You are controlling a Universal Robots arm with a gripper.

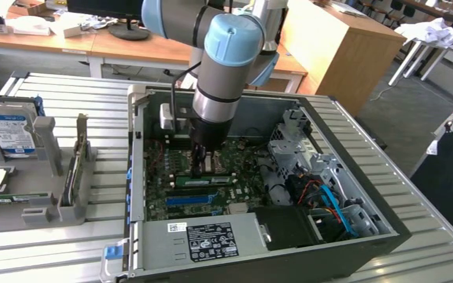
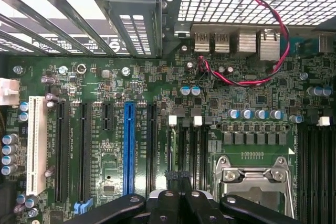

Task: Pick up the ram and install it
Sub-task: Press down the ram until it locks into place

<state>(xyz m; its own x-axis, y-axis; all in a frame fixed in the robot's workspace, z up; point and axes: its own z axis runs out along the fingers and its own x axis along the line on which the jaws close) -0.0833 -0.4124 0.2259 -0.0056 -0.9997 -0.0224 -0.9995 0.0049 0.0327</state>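
Observation:
The ram (image 1: 203, 180), a narrow green stick, stands on edge across the motherboard inside the open computer case (image 1: 136, 177), just beyond the long blue slot (image 1: 189, 200). My gripper (image 1: 203, 171) points straight down with its dark tips at the stick's top edge. They do not clamp the stick; whether they rest on it does not show. In the wrist view the black fingers (image 2: 163, 205) are pressed together, so the gripper (image 2: 181, 199) is shut above the dark memory slots (image 2: 185, 148), between the blue slot (image 2: 128, 148) and the processor socket (image 2: 257, 182).
A grey fixture (image 1: 45, 200) on the exterior view's left holds a silver hard drive (image 1: 10, 132) and an upright card (image 1: 73, 177). The power supply (image 1: 203, 239) fills the case's near side. Cables and a metal drive cage (image 1: 305, 147) crowd the case's right side.

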